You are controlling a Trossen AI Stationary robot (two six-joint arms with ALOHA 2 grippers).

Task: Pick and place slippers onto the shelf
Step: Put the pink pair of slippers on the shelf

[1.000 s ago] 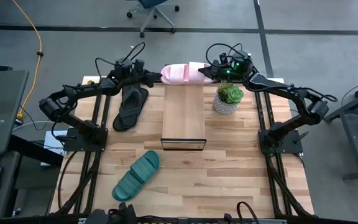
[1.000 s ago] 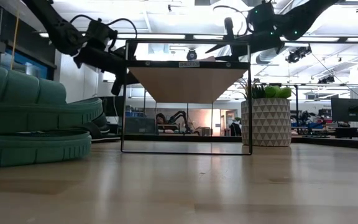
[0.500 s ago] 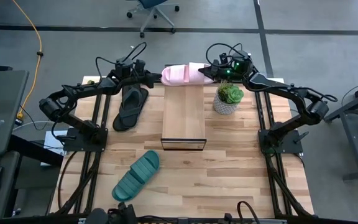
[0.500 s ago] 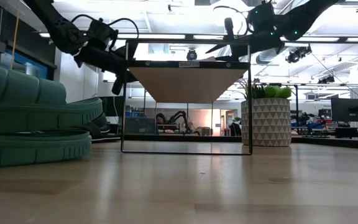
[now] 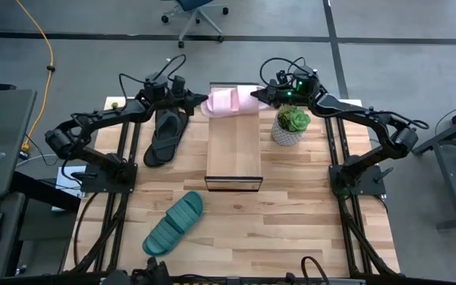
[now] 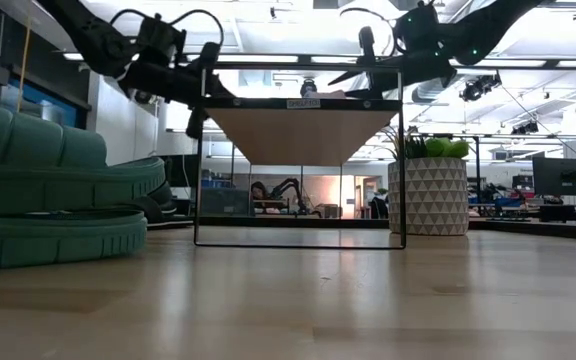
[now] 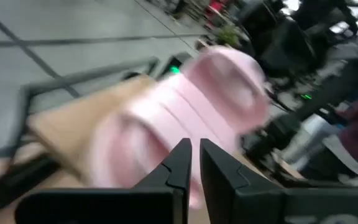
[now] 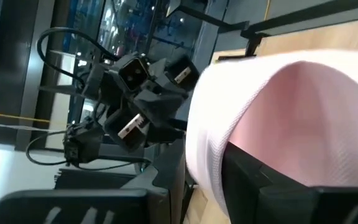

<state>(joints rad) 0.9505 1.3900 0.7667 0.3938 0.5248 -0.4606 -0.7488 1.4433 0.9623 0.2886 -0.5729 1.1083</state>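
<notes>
"Where is the pink slipper (image 5: 229, 101) right now?"

"It sits up at the far end of the shelf (image 5: 233, 146), near the far edge of the table (image 5: 291, 214). Both arms are at it, one at each end."

"Who is holding it?"

"The right gripper (image 5: 257, 94) has its fingers clamped on the slipper's end. The left gripper (image 5: 199, 102) has its fingers almost together, right at the other end. I think it pinches the slipper's edge, but I cannot be sure."

"What could go wrong?"

"The slipper pokes out past the shelf's sides. If the right arm pulls the wrong way, it might twist and slide off. If the right gripper lets go too soon, it could tip and drop behind the table."

"And the other slippers?"

"The black flip-flop (image 5: 165, 137) lies on the table by the shelf's left side. The green slipper (image 5: 173, 223) lies nearer the table's front edge. Neither is on the shelf yet."
</notes>
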